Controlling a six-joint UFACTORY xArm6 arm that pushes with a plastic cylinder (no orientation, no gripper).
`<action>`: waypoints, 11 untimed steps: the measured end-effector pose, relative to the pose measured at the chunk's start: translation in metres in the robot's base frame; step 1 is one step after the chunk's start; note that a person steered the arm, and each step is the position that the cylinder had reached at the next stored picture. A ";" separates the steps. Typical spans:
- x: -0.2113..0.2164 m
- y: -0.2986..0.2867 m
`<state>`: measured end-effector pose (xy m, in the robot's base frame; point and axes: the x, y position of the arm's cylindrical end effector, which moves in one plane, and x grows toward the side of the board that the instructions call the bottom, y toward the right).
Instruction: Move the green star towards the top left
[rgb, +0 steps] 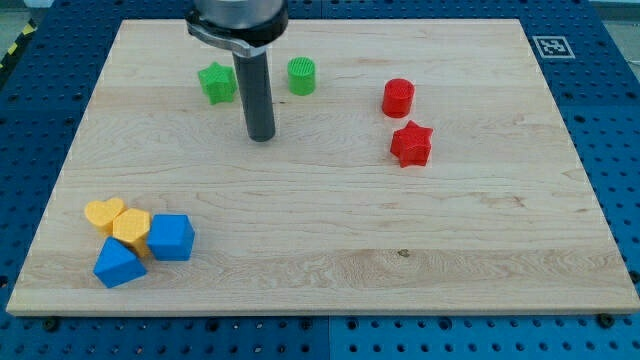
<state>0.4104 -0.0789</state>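
The green star (216, 83) lies on the wooden board (330, 260) near the view's top, left of centre. My tip (261, 137) rests on the board below and to the right of the star, a short gap away and not touching it. A green cylinder (301, 76) stands to the right of the rod, about level with the star.
A red cylinder (398, 97) and a red star (410, 144) lie right of centre. At the bottom left, a yellow heart (104, 213), a yellow block (131, 228), a blue cube (171, 238) and a blue block (118, 264) cluster together.
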 end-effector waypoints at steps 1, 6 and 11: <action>-0.015 -0.008; -0.102 -0.069; -0.141 -0.074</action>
